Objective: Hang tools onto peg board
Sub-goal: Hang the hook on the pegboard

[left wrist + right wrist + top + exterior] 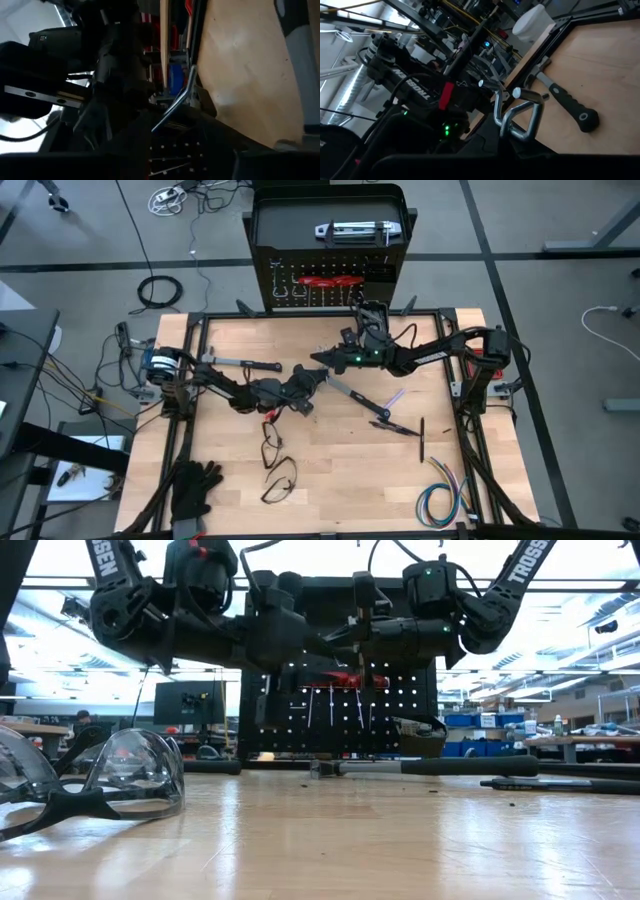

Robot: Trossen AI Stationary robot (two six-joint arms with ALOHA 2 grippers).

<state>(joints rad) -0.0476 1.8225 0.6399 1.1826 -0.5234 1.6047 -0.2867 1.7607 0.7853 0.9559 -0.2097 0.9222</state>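
Note:
A silver double-pronged peg hook hangs in the air over the middle of the table with my right gripper shut on it. My left gripper stands open right beside it, tip to tip with the right one; the hook's silver bar shows in front of it. The black peg board stands upright at the far edge, with red-handled tools hanging on it and a silver tool on top. Two black-handled hammers lie flat on the table. My right gripper holds the hook by its thin metal. The fingers come in level from the table's right side. They are dark against the hook, so the kind of hold does not show. The hook is lifted clear of the table.
Two pairs of safety glasses lie near the middle front, black gloves at the front left, and a coloured wire bundle at the front right. A black tool and a thin dark one lie right of centre.

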